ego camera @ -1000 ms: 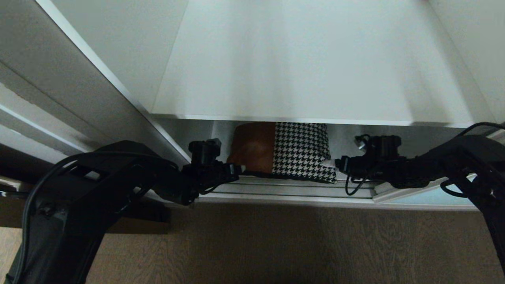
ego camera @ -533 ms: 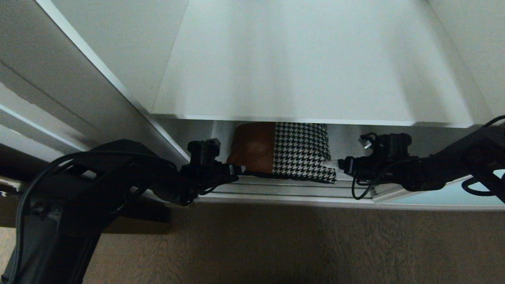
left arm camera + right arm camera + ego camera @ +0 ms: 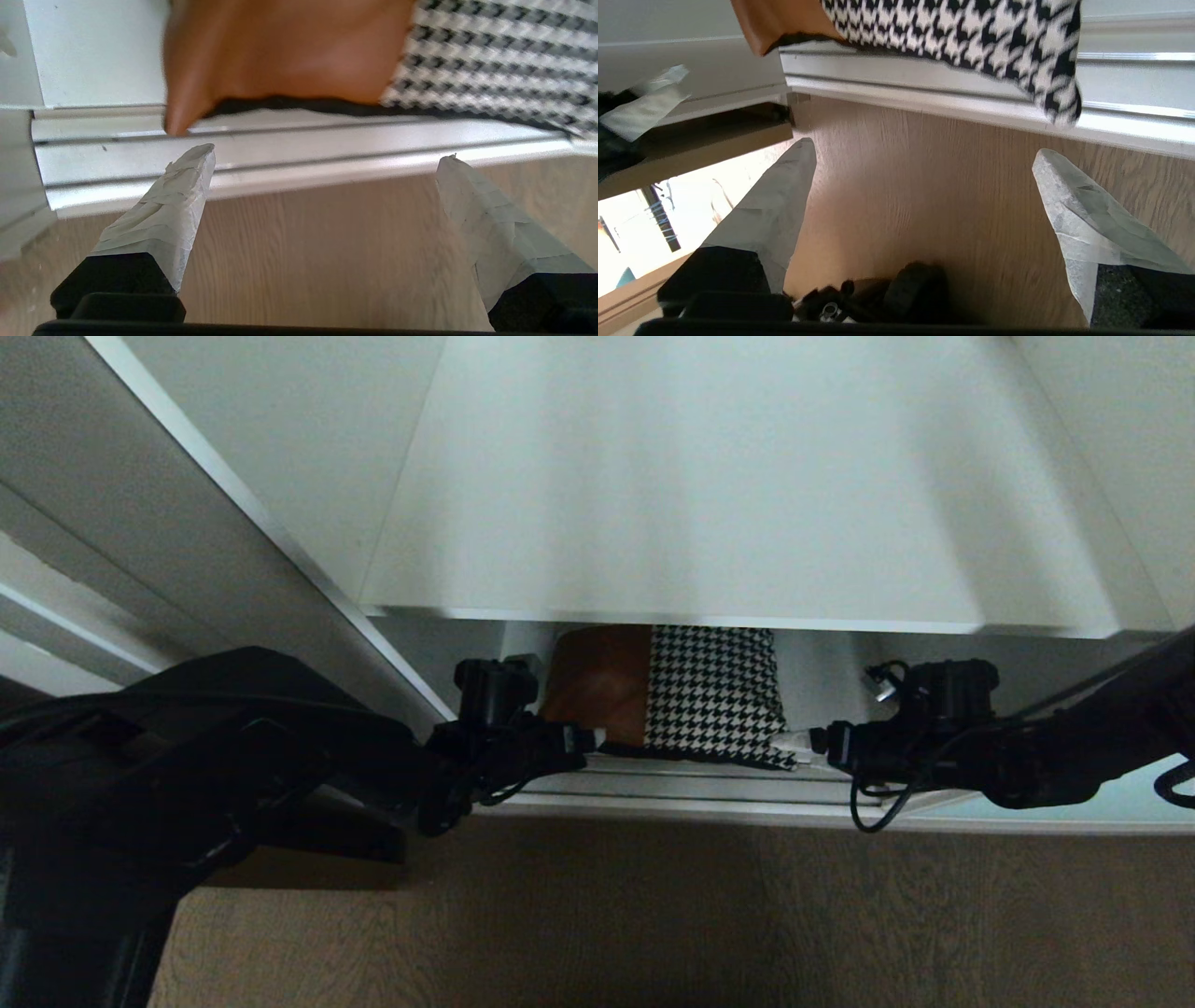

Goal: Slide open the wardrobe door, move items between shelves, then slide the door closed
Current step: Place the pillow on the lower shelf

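Observation:
The cushion [image 3: 691,695], tan-brown leather on its left and houndstooth on its right, lies on the wardrobe floor under a white shelf [image 3: 728,476]. One of its corners hangs over the metal track [image 3: 691,791]. My left gripper [image 3: 588,742] stands open just in front of the leather end [image 3: 289,46], and nothing lies between its taped fingers [image 3: 187,186]. At the houndstooth corner [image 3: 971,32] my right gripper [image 3: 795,743] is open too and clear of the fabric. A strip of the aqua sliding wardrobe door [image 3: 1134,801] shows at the lower right, behind the right arm.
Wood-grain floor [image 3: 653,915] runs in front of the track. A grey side panel [image 3: 187,551] slants along the left. The right wrist view shows a light-brown board [image 3: 691,144] off to one side and a black cable [image 3: 873,807] hanging under the right wrist.
My right gripper has slid right and up, off the cushion's corner, with its fingers spreading wider. The left arm has risen and its gripper has shifted slightly right. The cushion has not moved.

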